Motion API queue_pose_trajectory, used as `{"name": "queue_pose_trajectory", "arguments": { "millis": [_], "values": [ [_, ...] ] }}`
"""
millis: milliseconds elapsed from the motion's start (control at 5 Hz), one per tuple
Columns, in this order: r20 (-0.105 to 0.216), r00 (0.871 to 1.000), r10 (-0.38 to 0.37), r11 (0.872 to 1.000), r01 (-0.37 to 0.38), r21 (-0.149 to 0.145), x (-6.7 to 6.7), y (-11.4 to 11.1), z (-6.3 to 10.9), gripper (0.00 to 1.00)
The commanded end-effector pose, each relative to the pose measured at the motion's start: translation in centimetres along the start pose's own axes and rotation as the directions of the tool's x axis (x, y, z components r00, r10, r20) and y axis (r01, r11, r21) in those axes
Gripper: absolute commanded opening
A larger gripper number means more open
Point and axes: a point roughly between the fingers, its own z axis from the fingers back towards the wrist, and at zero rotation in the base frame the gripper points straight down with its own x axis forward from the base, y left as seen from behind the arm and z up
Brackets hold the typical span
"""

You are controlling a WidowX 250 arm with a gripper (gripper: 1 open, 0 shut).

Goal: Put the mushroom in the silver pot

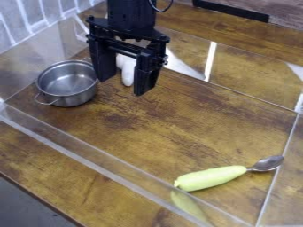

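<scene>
The silver pot (67, 82) stands at the left of the wooden table, round, shiny and with nothing in it. Just right of the pot, my black gripper (124, 82) hangs down close to the tabletop. Its jaws stand wide apart. Between the two fingers shows a white upright piece, the stem of the mushroom (128, 71). The fingers and the gripper body hide the mushroom's cap. I cannot tell whether either finger touches the stem.
A metal spoon with a long yellow-green handle (211, 178) lies near the front right. A low clear plastic wall (106, 164) rings the table. A tiled wall stands at the back left.
</scene>
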Motion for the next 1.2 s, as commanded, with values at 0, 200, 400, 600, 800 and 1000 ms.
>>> {"name": "queue_pose_trajectory", "arguments": {
  "millis": [0, 200, 400, 600, 800, 1000],
  "values": [
    [0.004, 0.999, 0.041, 0.999, -0.041, -0.002, 0.1, 1.2, 0.2, 1.00],
    [0.015, 0.999, 0.033, 0.999, -0.033, -0.002, 1.2, 1.2, -0.2, 1.00],
    [0.052, 0.997, 0.051, 0.999, -0.051, -0.009, 2.5, 1.4, 0.0, 1.00],
    [0.064, 0.997, 0.041, 0.999, -0.040, -0.011, 3.7, 1.4, -0.5, 1.00],
    [0.064, 0.992, 0.108, 0.994, -0.108, -0.012, 4.0, 2.0, 0.0, 1.00],
    [0.082, 0.976, 0.199, 0.980, -0.198, -0.018, 4.5, 3.4, 0.7, 1.00]
  ]
}}
